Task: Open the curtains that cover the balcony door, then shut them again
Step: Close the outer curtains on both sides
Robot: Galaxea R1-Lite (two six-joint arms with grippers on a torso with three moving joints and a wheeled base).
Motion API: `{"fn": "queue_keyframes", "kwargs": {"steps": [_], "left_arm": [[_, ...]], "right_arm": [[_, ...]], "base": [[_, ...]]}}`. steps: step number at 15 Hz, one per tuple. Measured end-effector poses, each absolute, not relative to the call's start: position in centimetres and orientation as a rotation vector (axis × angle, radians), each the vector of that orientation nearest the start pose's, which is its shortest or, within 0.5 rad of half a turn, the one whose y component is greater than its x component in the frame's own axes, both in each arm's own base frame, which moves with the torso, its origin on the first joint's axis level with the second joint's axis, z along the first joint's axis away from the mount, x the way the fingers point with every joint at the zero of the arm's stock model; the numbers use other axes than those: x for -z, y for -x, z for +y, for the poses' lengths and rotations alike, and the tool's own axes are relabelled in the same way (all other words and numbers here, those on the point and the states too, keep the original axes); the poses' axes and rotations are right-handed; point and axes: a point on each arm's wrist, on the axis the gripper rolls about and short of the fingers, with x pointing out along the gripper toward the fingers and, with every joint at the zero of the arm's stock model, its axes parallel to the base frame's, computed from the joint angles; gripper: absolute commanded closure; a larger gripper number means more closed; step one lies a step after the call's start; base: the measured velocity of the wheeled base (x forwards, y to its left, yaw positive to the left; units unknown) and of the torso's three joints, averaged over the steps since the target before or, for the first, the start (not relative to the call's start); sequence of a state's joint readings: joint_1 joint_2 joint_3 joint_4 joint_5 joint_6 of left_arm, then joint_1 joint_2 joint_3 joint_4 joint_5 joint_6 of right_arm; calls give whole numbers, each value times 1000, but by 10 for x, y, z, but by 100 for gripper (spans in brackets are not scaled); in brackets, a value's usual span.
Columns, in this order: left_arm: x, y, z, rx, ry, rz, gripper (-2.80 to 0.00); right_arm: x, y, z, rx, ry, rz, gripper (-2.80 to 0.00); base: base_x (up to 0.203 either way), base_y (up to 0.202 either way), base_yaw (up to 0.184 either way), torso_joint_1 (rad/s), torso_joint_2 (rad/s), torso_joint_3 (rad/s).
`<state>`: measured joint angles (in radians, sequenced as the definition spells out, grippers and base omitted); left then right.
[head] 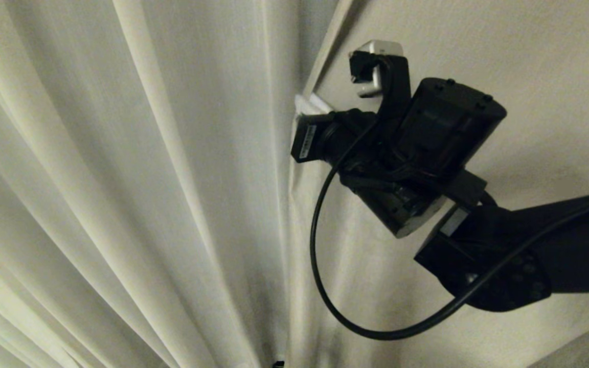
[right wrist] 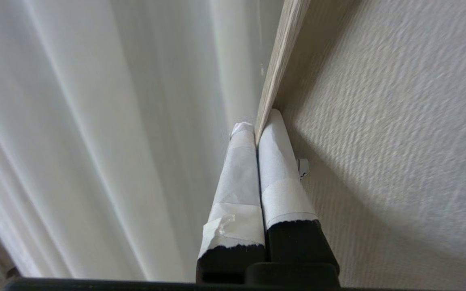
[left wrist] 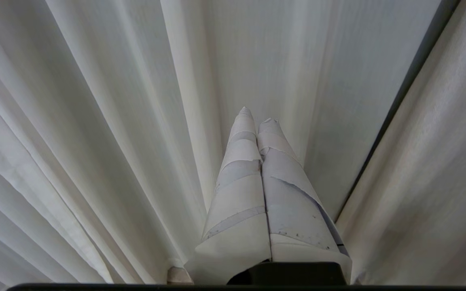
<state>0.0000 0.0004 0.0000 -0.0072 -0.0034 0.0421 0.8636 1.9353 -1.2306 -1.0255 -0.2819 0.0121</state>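
Note:
The curtains fill every view. A thin, smooth sheer curtain (head: 120,153) hangs in long pleats on the left, and a thick grainy curtain (head: 478,46) hangs on the right. My right gripper (head: 309,105) is raised at the thick curtain's hemmed edge (right wrist: 281,60). Its taped fingers (right wrist: 237,182) are shut, and the hem runs in between their tips. My left gripper (left wrist: 257,118) is outside the head view. It is shut on nothing and points at the sheer pleats (left wrist: 95,101). The balcony door is hidden behind the fabric.
A thin dark slit (left wrist: 403,97) runs between the sheer curtain and the thick curtain (left wrist: 439,161) in the left wrist view. The right arm's black cable (head: 320,245) loops down in front of the curtains.

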Motion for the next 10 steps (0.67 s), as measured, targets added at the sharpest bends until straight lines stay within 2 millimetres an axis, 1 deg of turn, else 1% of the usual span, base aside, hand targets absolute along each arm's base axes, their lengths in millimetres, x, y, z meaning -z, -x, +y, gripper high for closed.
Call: {"fn": "queue_keyframes", "kwargs": {"steps": [5,10], "left_arm": [[-76,23,0,3,-42,-7,0],[-76,23,0,2,-42,-7,0]], "right_arm": [[-249,-247,303,-616,-185,-260,0],[-239,-248,310,-629,-171,-237,0]], "base": [[0,0,0,0,0,0],[0,0,0,0,0,0]]}}
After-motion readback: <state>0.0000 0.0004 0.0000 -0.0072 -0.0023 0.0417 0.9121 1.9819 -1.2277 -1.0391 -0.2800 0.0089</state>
